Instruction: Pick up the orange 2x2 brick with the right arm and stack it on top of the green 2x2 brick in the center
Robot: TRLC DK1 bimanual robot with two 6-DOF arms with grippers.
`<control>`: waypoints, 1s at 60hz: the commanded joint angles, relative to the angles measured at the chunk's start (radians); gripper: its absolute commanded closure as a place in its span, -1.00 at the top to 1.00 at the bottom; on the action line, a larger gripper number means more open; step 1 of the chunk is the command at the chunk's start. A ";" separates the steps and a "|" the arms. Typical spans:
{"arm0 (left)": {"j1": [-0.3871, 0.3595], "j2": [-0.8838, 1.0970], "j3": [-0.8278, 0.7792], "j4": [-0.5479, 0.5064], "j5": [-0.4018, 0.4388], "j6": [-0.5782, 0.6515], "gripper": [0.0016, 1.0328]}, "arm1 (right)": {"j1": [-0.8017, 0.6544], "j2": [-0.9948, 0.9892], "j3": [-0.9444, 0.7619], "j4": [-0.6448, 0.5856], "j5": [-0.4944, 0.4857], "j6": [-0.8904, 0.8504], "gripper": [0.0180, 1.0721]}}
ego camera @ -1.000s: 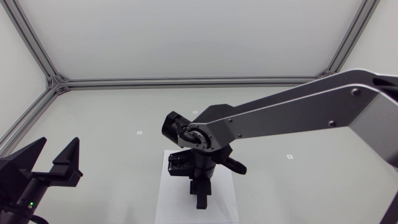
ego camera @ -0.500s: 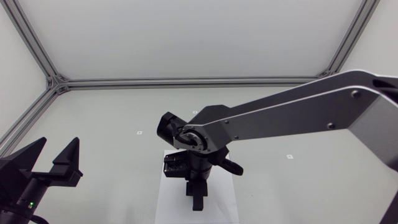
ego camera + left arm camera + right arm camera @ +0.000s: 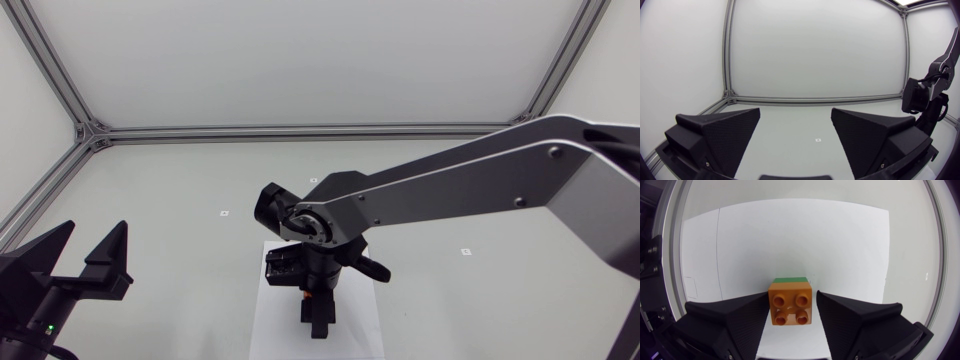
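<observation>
The right arm's matte black hand (image 3: 791,299) is opening around the orange 2x2 plastic brick (image 3: 790,308), with one wedge finger on each side. The brick sits over the green 2x2 plastic brick (image 3: 789,279), of which only a thin edge shows beyond it. Both are on the white paper sheet (image 3: 790,235) in the middle of the pale counter (image 3: 180,200). Whether the studs are fully seated cannot be told. If they are not, opening could leave the orange brick tilted or let it slide off. A finger dragging on release could tip both. The left hand (image 3: 795,114) hangs wide open and empty, well apart.
</observation>
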 commanded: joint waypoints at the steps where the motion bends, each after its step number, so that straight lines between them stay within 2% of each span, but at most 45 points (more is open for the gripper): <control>1: -0.001 -0.004 -0.041 -0.011 0.003 0.006 0.92 | -0.004 0.026 0.003 0.006 0.003 0.018 0.77; 10: -0.001 -0.004 -0.041 -0.011 0.003 0.006 0.92 | -0.004 0.000 0.006 0.004 0.000 0.021 0.90; 26: -0.001 -0.004 -0.041 -0.011 0.003 0.006 0.92 | -0.029 -0.119 -0.016 -0.040 0.000 0.021 0.91; 43: -0.001 -0.004 -0.041 -0.011 0.003 0.006 0.92 | -0.082 -0.339 -0.082 -0.093 -0.005 0.045 0.91; 53: -0.001 -0.004 -0.041 -0.011 0.003 0.006 0.92 | -0.174 -0.517 -0.145 -0.074 -0.008 0.093 0.91; 60: -0.001 -0.004 -0.041 -0.011 0.003 0.006 0.92 | -0.319 -0.682 -0.218 -0.030 -0.010 0.110 0.91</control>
